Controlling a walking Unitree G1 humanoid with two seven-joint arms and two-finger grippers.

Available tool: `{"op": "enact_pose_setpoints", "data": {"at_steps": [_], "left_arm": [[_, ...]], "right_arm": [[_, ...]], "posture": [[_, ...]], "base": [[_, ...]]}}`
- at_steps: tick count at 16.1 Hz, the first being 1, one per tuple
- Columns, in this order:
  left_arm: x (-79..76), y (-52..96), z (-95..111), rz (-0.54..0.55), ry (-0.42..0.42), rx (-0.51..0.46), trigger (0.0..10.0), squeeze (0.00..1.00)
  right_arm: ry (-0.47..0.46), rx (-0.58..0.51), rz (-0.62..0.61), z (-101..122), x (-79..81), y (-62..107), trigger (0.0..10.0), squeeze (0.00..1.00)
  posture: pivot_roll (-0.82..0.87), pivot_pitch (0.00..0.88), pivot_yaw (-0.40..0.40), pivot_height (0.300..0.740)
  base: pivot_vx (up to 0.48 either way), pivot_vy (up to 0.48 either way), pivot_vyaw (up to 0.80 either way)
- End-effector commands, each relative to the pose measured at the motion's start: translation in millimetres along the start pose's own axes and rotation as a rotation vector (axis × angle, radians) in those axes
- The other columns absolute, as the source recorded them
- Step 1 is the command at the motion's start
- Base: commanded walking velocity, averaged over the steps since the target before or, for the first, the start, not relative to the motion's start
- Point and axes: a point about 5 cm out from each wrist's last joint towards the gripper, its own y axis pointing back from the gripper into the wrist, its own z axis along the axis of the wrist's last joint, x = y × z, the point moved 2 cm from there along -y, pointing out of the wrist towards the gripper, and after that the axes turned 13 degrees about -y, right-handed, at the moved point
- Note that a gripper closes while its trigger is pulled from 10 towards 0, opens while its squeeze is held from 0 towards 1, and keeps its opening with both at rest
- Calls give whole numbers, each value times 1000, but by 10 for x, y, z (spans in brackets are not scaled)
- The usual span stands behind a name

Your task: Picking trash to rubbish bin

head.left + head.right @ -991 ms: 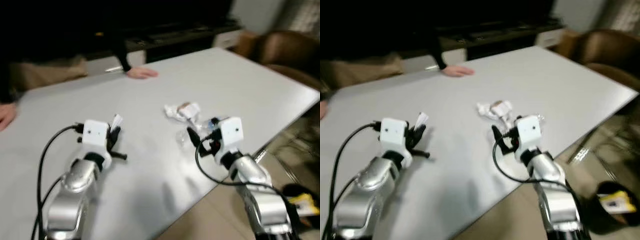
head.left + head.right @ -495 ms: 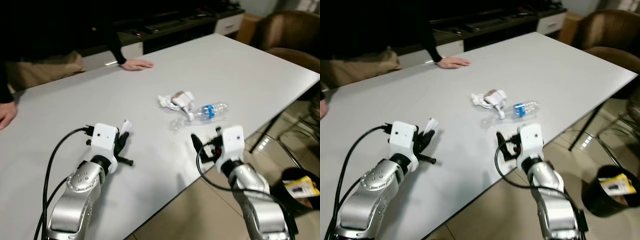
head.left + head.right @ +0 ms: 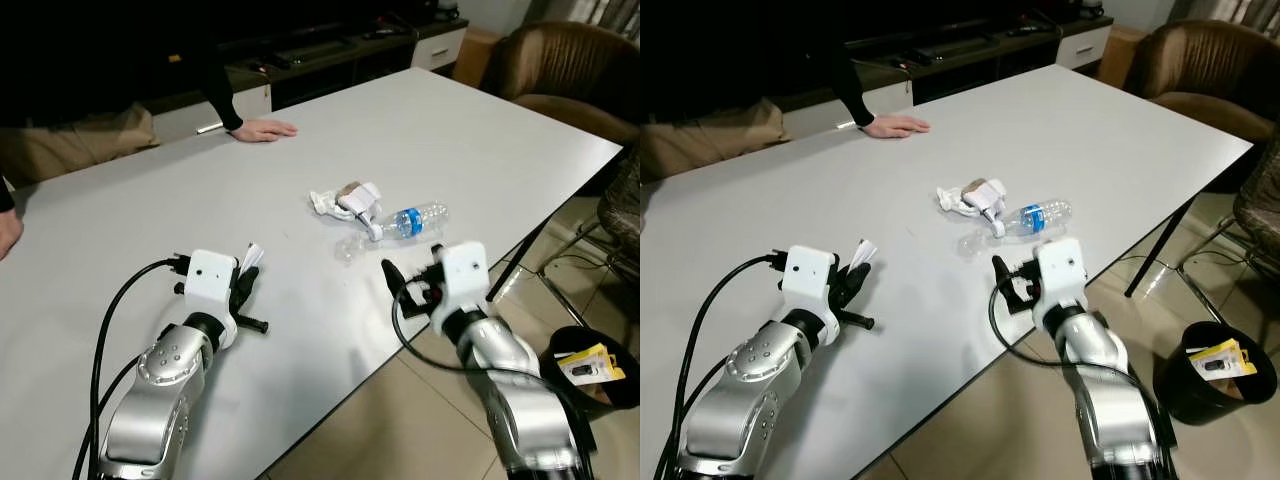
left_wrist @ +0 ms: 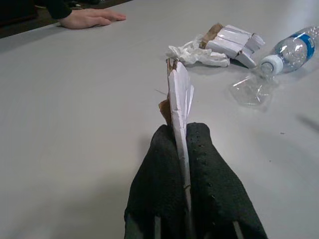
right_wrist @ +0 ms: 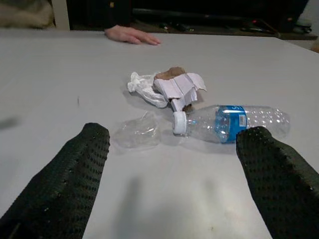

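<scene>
My left gripper (image 3: 246,287) is held just above the white table (image 3: 150,200), shut on a white paper scrap (image 4: 179,97) that sticks up between its fingers (image 4: 209,169). Ahead of my right gripper (image 3: 411,281) lie a crumpled white wrapper pile (image 3: 345,200), a clear plastic bottle with a blue label (image 3: 412,219) and a scrap of clear plastic (image 5: 134,133). The right gripper stands open near the table's front edge, a short way from the bottle, with nothing between its fingers (image 5: 79,174). A black rubbish bin (image 3: 592,368) stands on the floor to the right.
A person stands across the table with one hand (image 3: 262,129) flat on it and another hand (image 3: 8,232) at the left edge. A brown armchair (image 3: 560,60) stands beyond the far right corner. A table leg (image 3: 522,262) and tiled floor lie between table and bin.
The camera has pulled back and the picture has sharpened. My right gripper now sits nearer the table's front edge, farther from the bottle. The left gripper still holds the paper scrap.
</scene>
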Motion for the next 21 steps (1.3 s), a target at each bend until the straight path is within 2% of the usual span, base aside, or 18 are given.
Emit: {"op": "enact_pose_setpoints", "data": {"at_steps": [1, 3, 4, 5, 6, 7, 8, 11, 15, 17, 18, 19, 21], "left_arm": [[38, -25, 39, 19, -3, -13, 10000, 0], [56, -32, 74, 20, -7, -20, 10000, 0], [85, -25, 77, 32, -11, -20, 10000, 0], [97, -21, 73, 38, -13, -19, 10000, 0], [119, -4, 71, 42, -16, -21, 10000, 0], [160, 31, 83, 51, -16, -24, 10000, 0], [185, 46, 85, 54, -32, -20, 10000, 0], [267, 138, 114, 58, -83, -26, 10000, 0], [456, 308, 232, 84, -130, -34, 10000, 0], [512, 385, 263, 90, -150, -31, 10000, 0], [550, 439, 275, 99, -165, -24, 10000, 0], [577, 476, 284, 107, -166, -19, 10000, 0], [610, 526, 296, 107, -174, -8, 10000, 0]], "right_arm": [[39, 23, 6, -11, -35, -56, 10000, 0], [77, 43, 44, 6, -53, -255, 10000, 0], [121, 70, 55, 6, -93, -402, 10000, 1000], [155, 83, 65, 15, -109, -474, 10000, 1000], [216, 110, 66, 51, -156, -621, 10000, 1000], [166, 122, 53, 143, -218, -781, 10000, 1000], [129, 124, 55, 201, -237, -858, 10000, 1000], [109, 111, 64, 328, -254, -976, 10000, 1000], [146, 109, 18, 532, -360, -1065, 10000, 1000], [92, 87, -31, 629, -464, -1062, 10000, 1000], [70, 78, -44, 673, -514, -1055, 10000, 792], [80, 80, -45, 691, -532, -1052, 10000, 0], [137, 100, -55, 717, -579, -1042, 10000, 0]], "posture": [[-49, 0, -19, 740], [-47, 0, -26, 740], [-44, 0, -27, 740], [-42, 6, -27, 740], [-39, 13, -23, 740], [-34, 36, -17, 740], [-27, 44, -16, 740], [18, 101, -22, 740], [81, 159, -11, 740], [116, 199, -4, 740], [131, 198, -1, 740], [139, 200, 2, 740], [153, 205, 9, 740]], "base": [[0, 0, 0], [0, 0, 0], [0, 0, 0], [0, 0, 0], [0, 0, 0], [0, 0, 0], [0, 0, 0], [0, 0, 0], [0, 0, 0], [0, 0, 0], [0, 0, 0], [0, 0, 0], [0, 0, 0]]}}
